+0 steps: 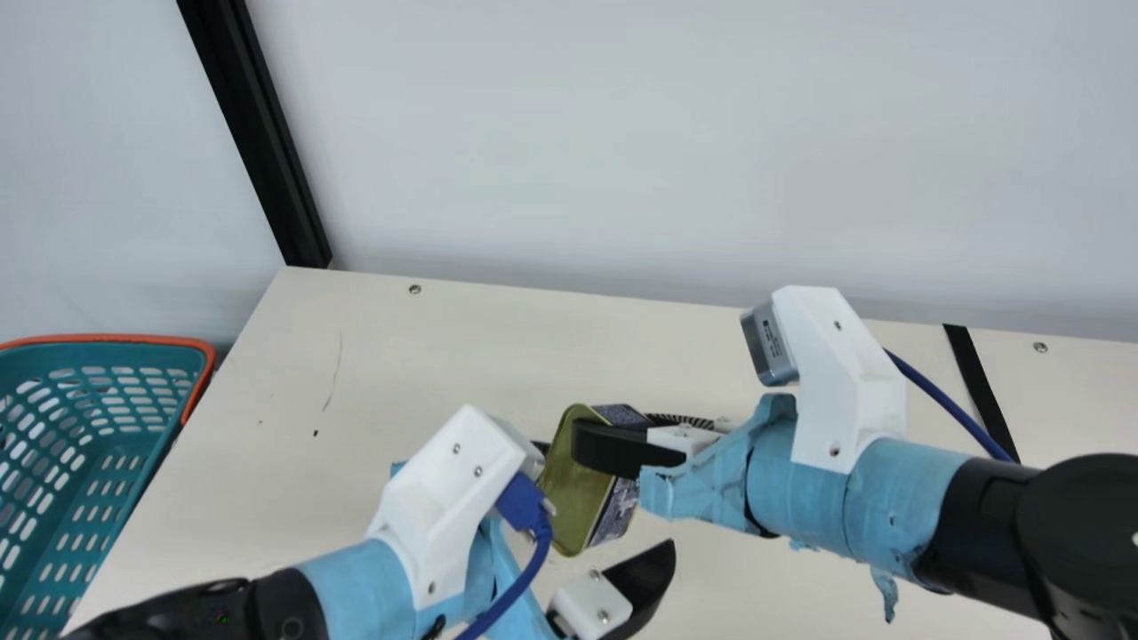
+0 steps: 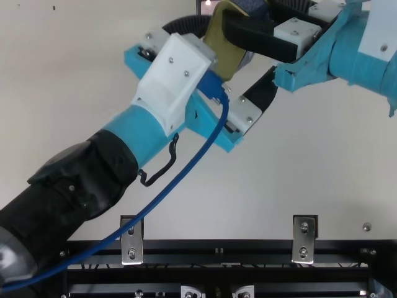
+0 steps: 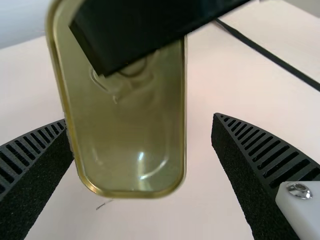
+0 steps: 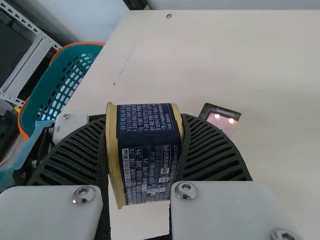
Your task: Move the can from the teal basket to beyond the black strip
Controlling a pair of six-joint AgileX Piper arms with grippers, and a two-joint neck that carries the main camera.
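Handover looks about done: can (image 1: 573,507) clamped in right gripper (image 4: 144,135), short of strip (image 1: 981,389), left gripper (image 3: 140,120) open beside it; left should back clear, then right carry across.

— Counted any cans (image 1: 569,498)?
— Just one. Found one teal basket (image 1: 209,356) too, plus one black strip (image 1: 978,382) and one table (image 1: 427,356).
— And spotted how many arms (image 1: 889,498)?
— Two, with one left gripper (image 2: 242,48) and one right gripper (image 1: 615,428). Tallied four ribbed fingers (image 1: 645,573).
— Noticed any blue cables (image 1: 947,409)?
— Saw two, along with two white camera mounts (image 1: 845,382).
— Picked out anything else?
— Made out one black post (image 1: 258,133) and two table screws (image 1: 414,289) in the main view, then one small flat thing (image 4: 222,125) in the right wrist view.
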